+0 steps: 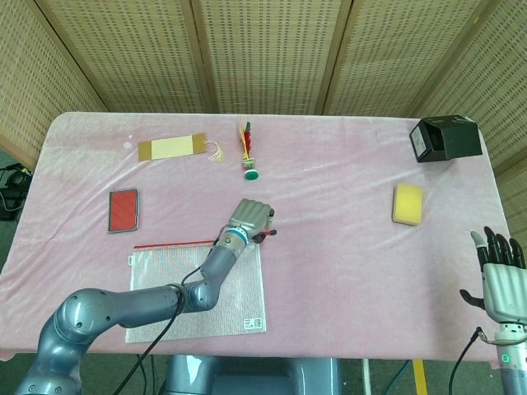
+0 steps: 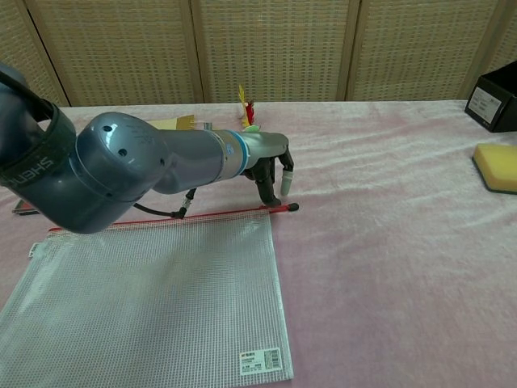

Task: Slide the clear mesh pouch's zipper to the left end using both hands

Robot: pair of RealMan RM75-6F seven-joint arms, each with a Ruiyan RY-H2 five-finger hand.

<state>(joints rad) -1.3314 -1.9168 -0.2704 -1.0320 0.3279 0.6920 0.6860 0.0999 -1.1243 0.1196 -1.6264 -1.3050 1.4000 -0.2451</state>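
Our left hand [image 2: 271, 174] hovers, fingers curled, just above the red zipper pull [image 2: 284, 208] of the clear mesh pouch [image 2: 153, 299]; it is light and floppy, so grip that pull. Our right hand [image 1: 501, 276] hangs spread, empty.

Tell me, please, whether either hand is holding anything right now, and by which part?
The left hand has its fingers down at the zipper pull on the mesh pouch; an actual pinch cannot be told. The right hand holds nothing.
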